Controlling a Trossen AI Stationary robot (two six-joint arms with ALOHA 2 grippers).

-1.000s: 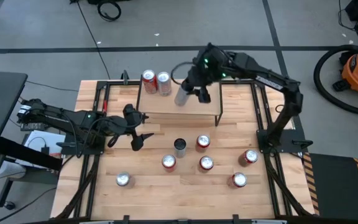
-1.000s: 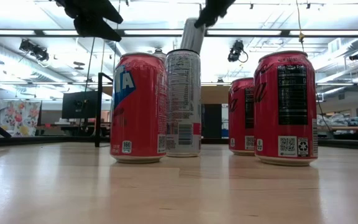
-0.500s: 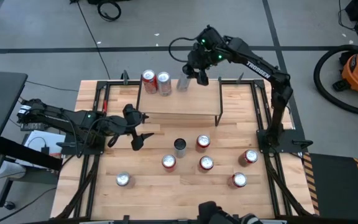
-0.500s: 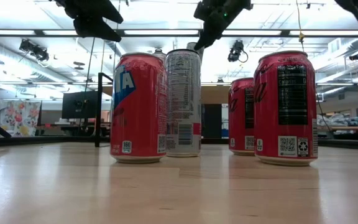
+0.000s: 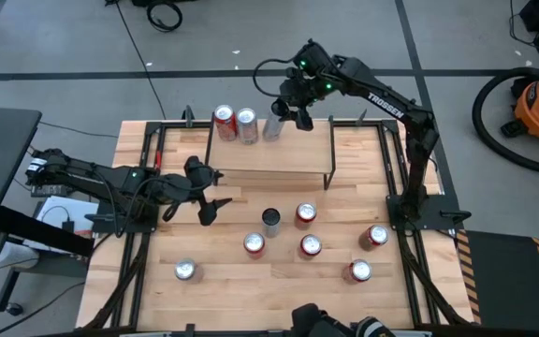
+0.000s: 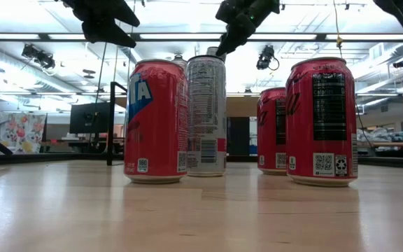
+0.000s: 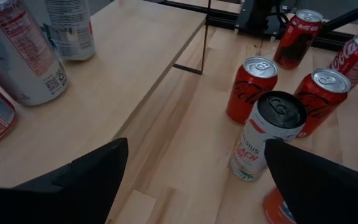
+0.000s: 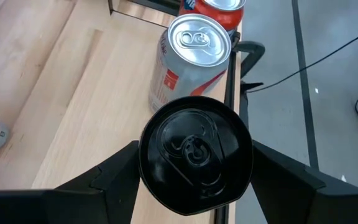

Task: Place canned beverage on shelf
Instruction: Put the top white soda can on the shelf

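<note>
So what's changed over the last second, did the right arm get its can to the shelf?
The right gripper carried its black-topped can from over the shelf's middle to the back edge, beside the silver can and red can already there. It is still gripping the can. The left gripper stayed open beside the shelf, and the seven cans on the table did not move.

The low wooden shelf with thin black metal legs (image 5: 269, 154) stands at the far middle of the wooden table (image 5: 223, 285). Along its far edge three cans stand in a row; the rightmost, a tall slim can with a black lid (image 5: 273, 126), sits between the right gripper (image 5: 291, 110) fingers, apparently. Seven cans (image 5: 308, 245) stand nearer, in front. The left gripper (image 5: 211, 197) is at the shelf's near left.
</note>
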